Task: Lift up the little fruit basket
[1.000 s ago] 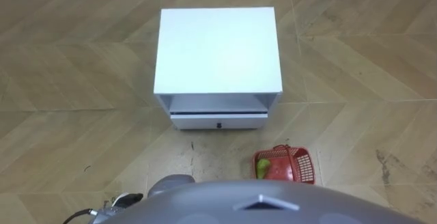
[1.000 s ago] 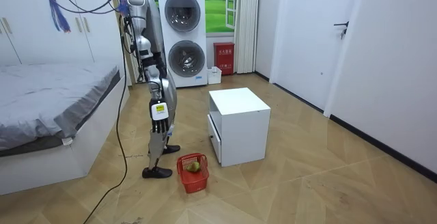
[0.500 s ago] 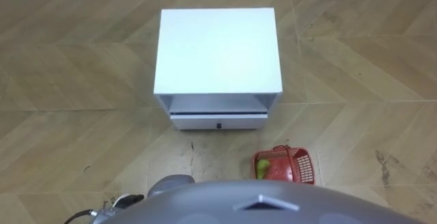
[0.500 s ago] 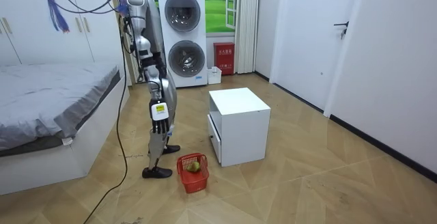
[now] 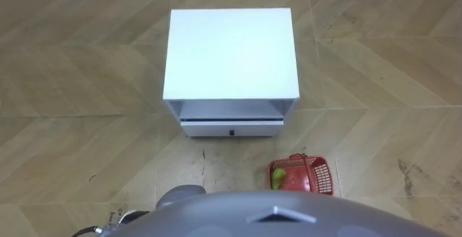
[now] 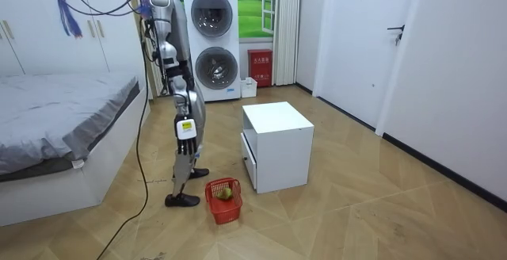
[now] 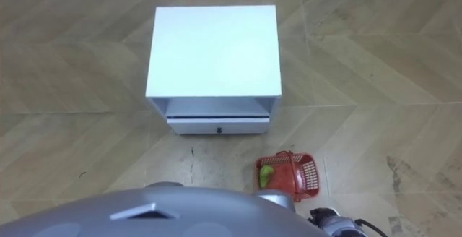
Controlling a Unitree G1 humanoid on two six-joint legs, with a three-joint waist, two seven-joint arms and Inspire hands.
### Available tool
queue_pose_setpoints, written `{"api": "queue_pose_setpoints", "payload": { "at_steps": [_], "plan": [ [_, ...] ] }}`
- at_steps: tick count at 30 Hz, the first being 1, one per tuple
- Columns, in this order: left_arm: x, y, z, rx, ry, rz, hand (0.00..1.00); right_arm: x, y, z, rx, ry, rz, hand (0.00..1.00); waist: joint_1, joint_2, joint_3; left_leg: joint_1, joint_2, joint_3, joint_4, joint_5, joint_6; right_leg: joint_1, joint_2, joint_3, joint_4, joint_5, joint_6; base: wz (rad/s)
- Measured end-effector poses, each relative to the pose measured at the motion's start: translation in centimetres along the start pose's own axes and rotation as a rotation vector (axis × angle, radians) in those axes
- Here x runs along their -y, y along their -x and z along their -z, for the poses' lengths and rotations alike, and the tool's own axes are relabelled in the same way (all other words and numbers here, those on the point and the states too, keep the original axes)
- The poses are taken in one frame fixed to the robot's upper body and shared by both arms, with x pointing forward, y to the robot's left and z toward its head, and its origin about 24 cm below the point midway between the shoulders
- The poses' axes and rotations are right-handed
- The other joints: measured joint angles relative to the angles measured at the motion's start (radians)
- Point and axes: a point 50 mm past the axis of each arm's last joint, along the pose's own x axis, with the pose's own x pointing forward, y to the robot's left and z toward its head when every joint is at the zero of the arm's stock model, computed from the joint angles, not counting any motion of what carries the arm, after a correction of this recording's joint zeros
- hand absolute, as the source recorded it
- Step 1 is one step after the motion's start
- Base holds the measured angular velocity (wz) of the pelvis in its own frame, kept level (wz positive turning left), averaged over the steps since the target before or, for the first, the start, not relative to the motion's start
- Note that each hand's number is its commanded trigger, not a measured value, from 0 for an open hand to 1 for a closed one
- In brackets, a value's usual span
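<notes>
In the left eye view we look down on a white cabinet [image 5: 231, 53] on the wooden floor [image 5: 375, 71]. Its drawer [image 5: 231, 128] faces us beneath an open shelf. The fruit basket [image 5: 317, 176], red and of open mesh, sits on the floor at about 5 o'clock from the cabinet, near it but not touching. A green fruit [image 5: 278, 176] lies at the basket's 9 o'clock end. At 7 o'clock of the view a small part of the left hand [image 5: 121, 215] peeks past the robot's chest, well apart from the basket; we cannot tell how its fingers stand.

In the room view the robot stands upright between the bed [image 6: 63, 109], at 9 o'clock of the view, and the cabinet, which it faces. The basket rests on the floor just beside its feet, at about 4 o'clock from them. The right hand [image 6: 184, 143] hangs by the thigh, well above the basket; it is too small for us to read its fingers. Stacked washing machines [image 6: 210, 42] stand behind the robot, at 12 o'clock.

In the right eye view the basket lies at 5 o'clock from the cabinet, with the fruit at its 9 o'clock end. A bit of the right hand shows at 4 o'clock from the basket, near it but apart; we cannot tell its state.
</notes>
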Motion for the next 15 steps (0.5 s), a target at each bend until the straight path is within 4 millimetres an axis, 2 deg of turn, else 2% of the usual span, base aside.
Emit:
{"api": "queue_pose_setpoints", "payload": {
  "at_steps": [3,5,8,10,12,13,14,15],
  "plan": [
    [0.0,0.0,-0.4,0.017,-0.002,-0.001,0.00,0.5,0.0,-0.1,0.003,-0.010,0.030,0.00,0.000,0.015,0.0006,-0.011,-0.004,-0.003,0.017,-0.009,0.013,-0.027,-0.016,-0.028,0.060,-0.002,0.004,0.08],
    [-0.1,0.0,-0.5,0.019,-0.003,-0.014,0.00,0.8,0.0,-0.1,0.012,-0.009,0.039,0.00,0.001,0.015,0.0012,-0.006,-0.013,-0.002,0.015,-0.010,0.023,-0.048,-0.032,-0.035,0.106,-0.005,0.008,-0.02],
    [-0.3,0.0,-0.7,0.028,-0.004,-0.026,0.00,1.2,0.1,-0.3,0.031,-0.010,0.061,0.00,-0.002,0.012,0.0004,-0.019,-0.026,0.004,0.032,-0.013,0.048,-0.102,-0.064,-0.035,0.176,-0.006,0.010,-0.01],
    [-0.5,0.0,-0.6,0.026,0.004,-0.028,0.00,1.5,0.2,-0.7,0.047,-0.026,0.071,0.00,0.004,0.008,0.0028,-0.028,-0.038,0.018,0.039,-0.010,0.066,-0.137,-0.084,-0.018,0.226,-0.006,0.010,-0.18],
    [-1.0,0.0,-0.1,0.021,0.020,-0.042,0.00,1.9,0.2,-1.6,0.071,-0.033,0.084,0.00,0.013,0.003,0.0040,-0.033,-0.046,0.053,0.034,-0.015,0.090,-0.188,-0.110,0.019,0.327,-0.006,0.011,-0.35],
    [-1.1,0.0,0.0,0.018,0.018,-0.049,0.00,2.0,0.3,-1.8,0.078,-0.034,0.090,0.00,0.011,0.003,0.0035,-0.033,-0.049,0.058,0.037,-0.018,0.096,-0.206,-0.123,0.018,0.375,-0.005,0.010,-0.10],
    [-1.4,0.1,0.4,0.010,0.021,-0.066,0.00,2.0,0.3,-1.7,0.083,-0.048,0.092,0.00,0.006,-0.006,0.0059,-0.029,-0.058,0.063,0.044,-0.024,0.107,-0.228,-0.144,0.020,0.502,0.003,0.000,0.00],
    [-1.6,0.1,0.6,0.010,0.033,-0.076,0.00,2.1,0.3,-1.5,0.086,-0.073,0.101,0.00,0.007,-0.017,0.0021,-0.028,-0.066,0.061,0.056,-0.029,0.114,-0.225,-0.154,0.026,0.622,0.008,0.003,0.00]
  ]
}}
